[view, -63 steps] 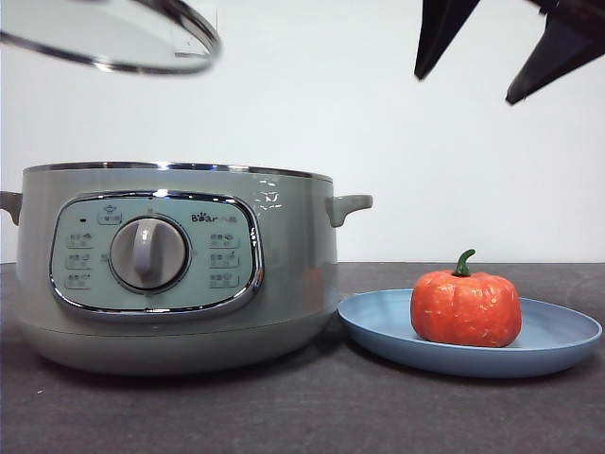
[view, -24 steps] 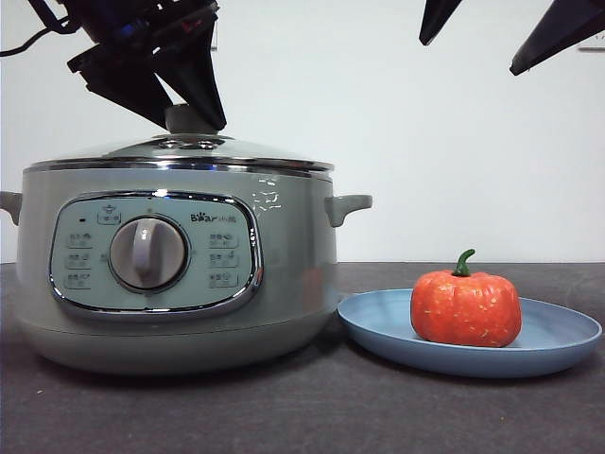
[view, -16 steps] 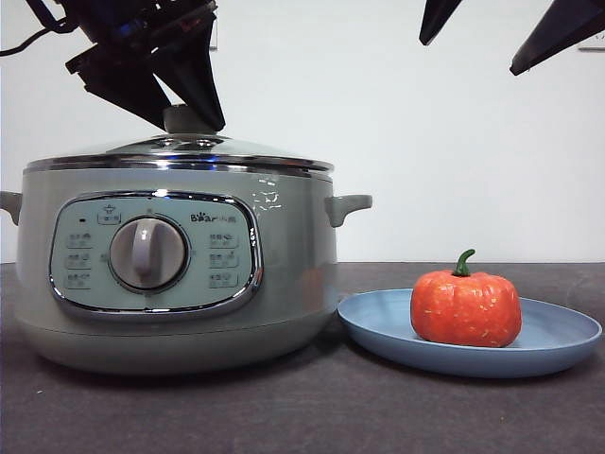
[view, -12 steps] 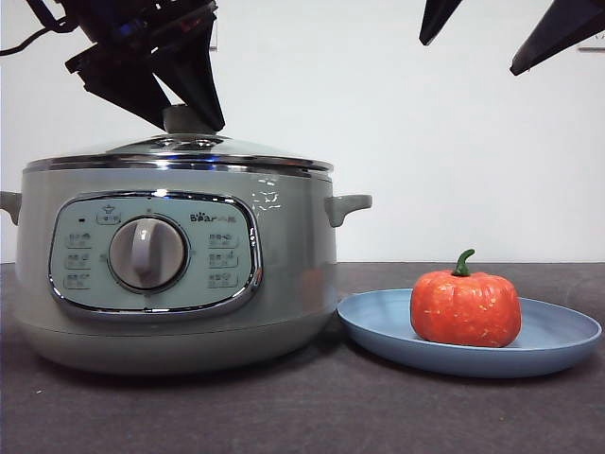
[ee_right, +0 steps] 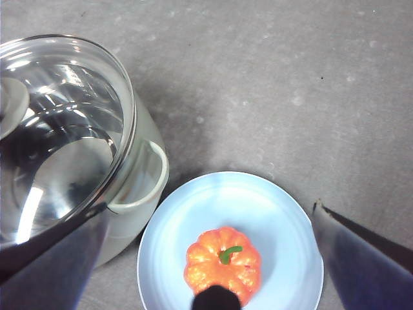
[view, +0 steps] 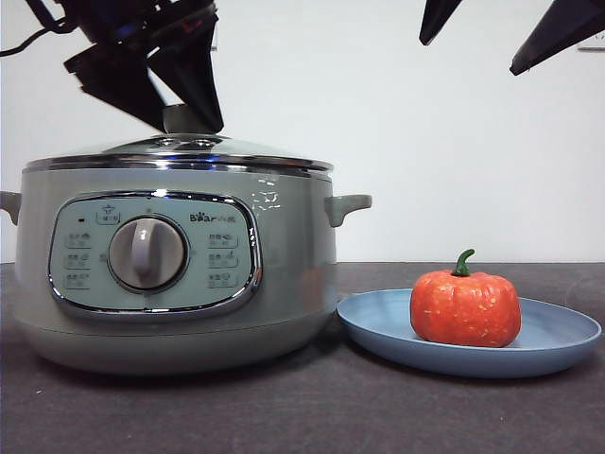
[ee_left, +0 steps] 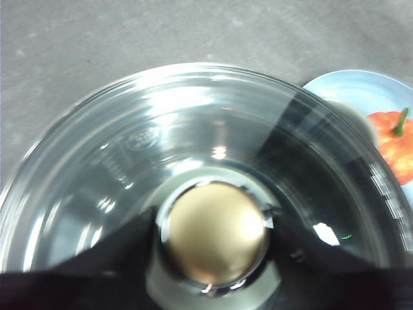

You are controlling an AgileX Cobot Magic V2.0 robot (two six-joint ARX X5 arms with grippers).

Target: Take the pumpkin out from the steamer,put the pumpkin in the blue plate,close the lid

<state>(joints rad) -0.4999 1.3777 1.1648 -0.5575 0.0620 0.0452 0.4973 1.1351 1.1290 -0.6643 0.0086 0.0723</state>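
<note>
Tabletop (view: 302, 416) is lying dark grey under everything, with a plain white wall (view: 378, 142) standing behind. I am seeing nothing between the steamer (view: 175, 270) and the plate (view: 558, 342), and nothing is crowding the pumpkin (view: 465, 309).

I am watching the steamer sitting on the left, its dial panel facing the near side. The lid (view: 180, 151) is sitting on the rim, level, knob (ee_left: 216, 232) pointing straight up. My left gripper (view: 170, 104) is hanging over the knob. In the left wrist view, its black jaws are flanking the knob on both sides, parted about as wide as the knob; I am not able to tell whether they are still pressing on it.

The plate is lying flat on the right, its left edge just beside the steamer's base, below the side handle (view: 348, 206). The pumpkin is sitting upright in the plate, slightly below the plate's middle in the right wrist view (ee_right: 222, 266). It is squat, wider than tall, and its green stem (view: 462, 263) is pointing up and curling right.

My right gripper (view: 492, 38) is waiting high above the plate, jaws spread wide and gripping nothing.
</note>
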